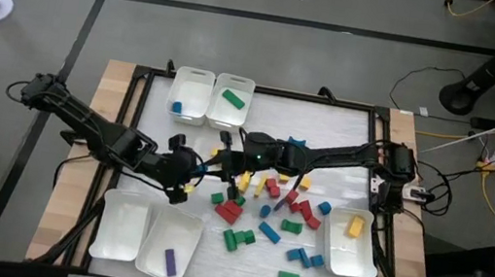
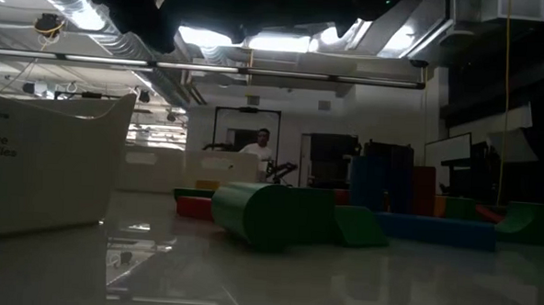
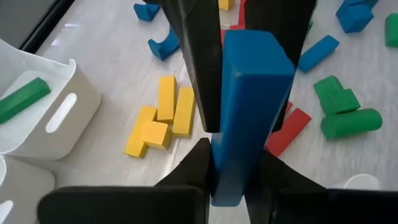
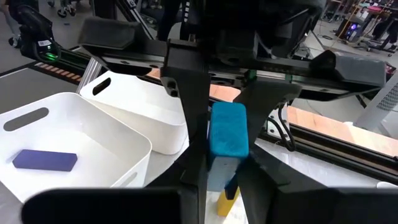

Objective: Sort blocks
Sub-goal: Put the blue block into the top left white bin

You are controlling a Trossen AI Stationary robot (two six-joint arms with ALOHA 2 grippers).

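A blue bar (image 3: 252,93) hangs above the table between both grippers, over the loose blocks (image 1: 267,205). My left gripper (image 1: 202,163) comes from the table's left and is shut on one end of the bar. My right gripper (image 1: 229,151) comes from the right and is shut on the other end. The scattered blocks are red, yellow, green and blue; a group of yellow ones (image 3: 163,118) lies flat on the white mat below the bar. My left gripper pinches the blue bar's end (image 3: 229,177) between its two fingers, which run along the bar. The bar reaches away from them, clear of the table. My right gripper pinches the bar's opposite end (image 4: 219,171) between its two fingers, coming nearly level from the table's right. The bar's flat face (image 4: 229,129) stands above them, clear of the table.
Two white trays stand at the far edge, one with a blue block (image 1: 177,106), one with a green block (image 1: 233,98). Two more sit at the near left, one holding a purple block (image 1: 170,262). A tray at the right (image 1: 359,258) holds a yellow block.
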